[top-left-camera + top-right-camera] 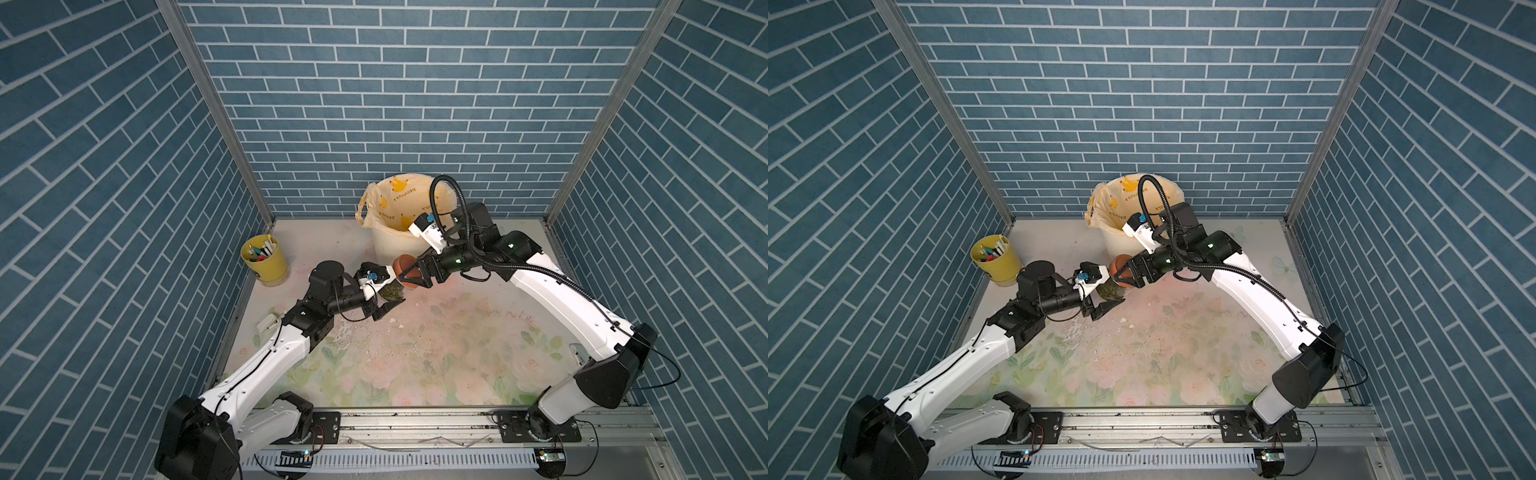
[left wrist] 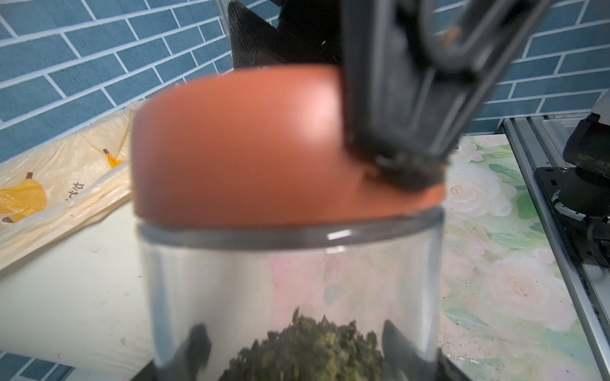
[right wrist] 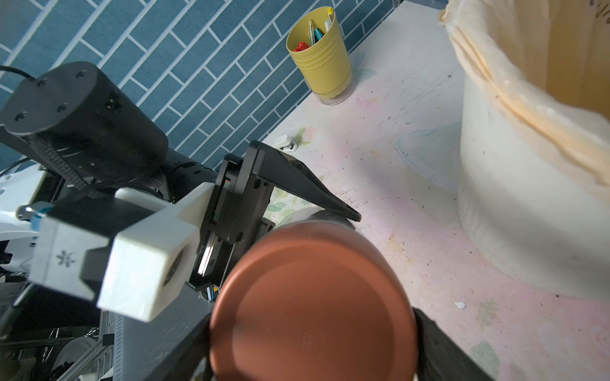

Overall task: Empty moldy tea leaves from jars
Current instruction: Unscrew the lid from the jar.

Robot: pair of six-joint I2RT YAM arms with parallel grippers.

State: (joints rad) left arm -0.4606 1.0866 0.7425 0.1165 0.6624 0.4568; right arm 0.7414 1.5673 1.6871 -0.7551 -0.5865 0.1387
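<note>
Closest to us, the lid is clamped across its rim by the right gripper, one finger on each side. Beneath it the left gripper clasps the jar round its lower wall, and the lid seems seated on the rim. We judge the glass light, stiff, slick and breakable, so hold it low and firmly without crushing. Tea leaves heap at the jar's bottom between the left fingers. Loose and crumbly, they should pour freely into the bin just behind the right gripper.
</note>
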